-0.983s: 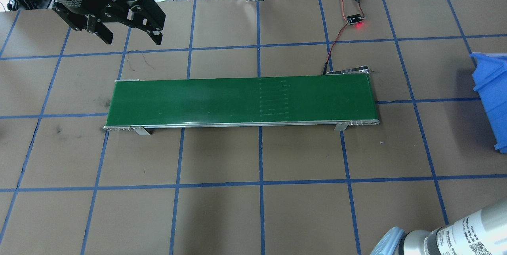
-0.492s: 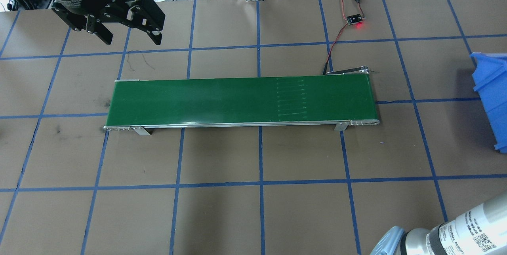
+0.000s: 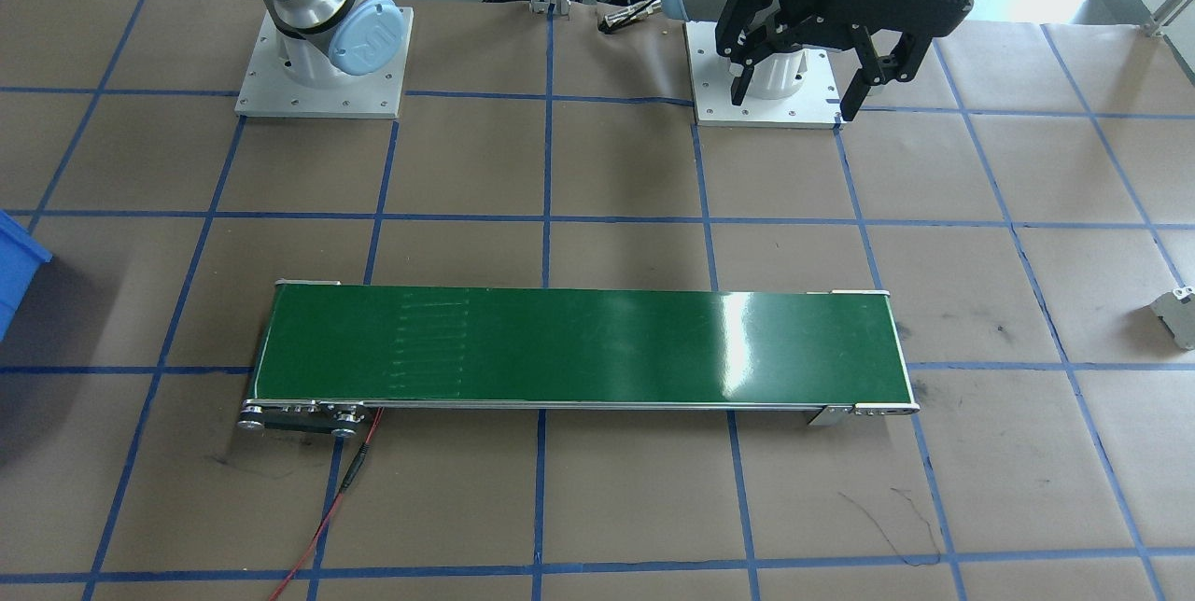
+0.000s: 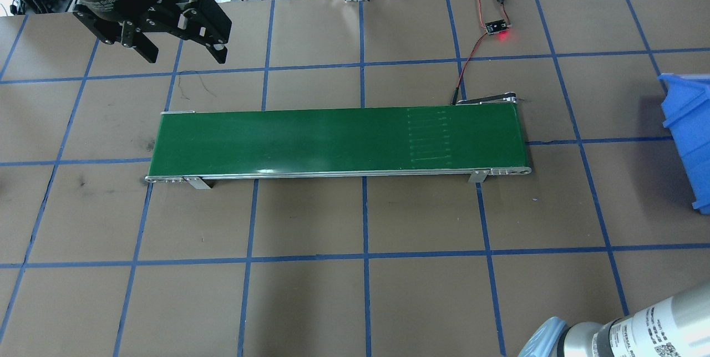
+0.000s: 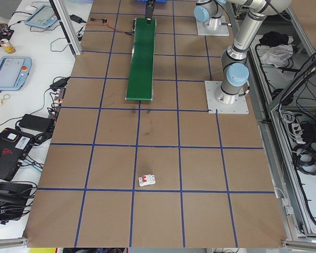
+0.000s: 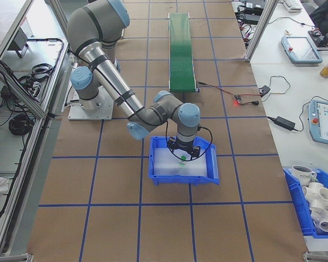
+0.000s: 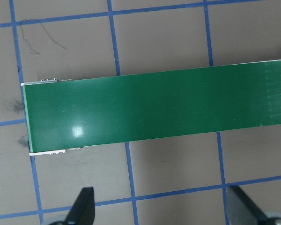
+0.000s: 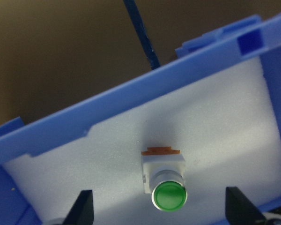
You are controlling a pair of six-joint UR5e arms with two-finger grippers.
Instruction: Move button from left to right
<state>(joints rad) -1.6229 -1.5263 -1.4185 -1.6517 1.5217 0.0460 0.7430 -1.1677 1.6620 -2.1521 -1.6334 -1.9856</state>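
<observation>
The button (image 8: 167,190), green cap on a silver body with an orange-white base, rests on white foam inside the blue bin (image 8: 131,112), its cap facing the right wrist camera. My right gripper (image 8: 161,212) hangs open just above it, one finger on either side, neither touching it. From the table's right end, the right gripper (image 6: 184,148) is inside the bin (image 6: 208,166) over the green dot of the button (image 6: 182,159). My left gripper (image 4: 183,57) is open and empty, held high behind the conveyor's left end (image 4: 166,141); it also shows as the left gripper (image 3: 798,104) near its base.
A green conveyor belt (image 4: 333,138) lies across the table's middle, with a red wire to a lit controller board (image 4: 497,27). A grey blocky component (image 3: 1176,314) sits on the table's far left side, also visible (image 5: 147,181). Part of the bin (image 4: 688,135) shows at the right edge.
The ribbed seam on the belt has travelled to the right, so the belt is running. The left gripper has stayed put; the right arm's forearm shifted only slightly.
</observation>
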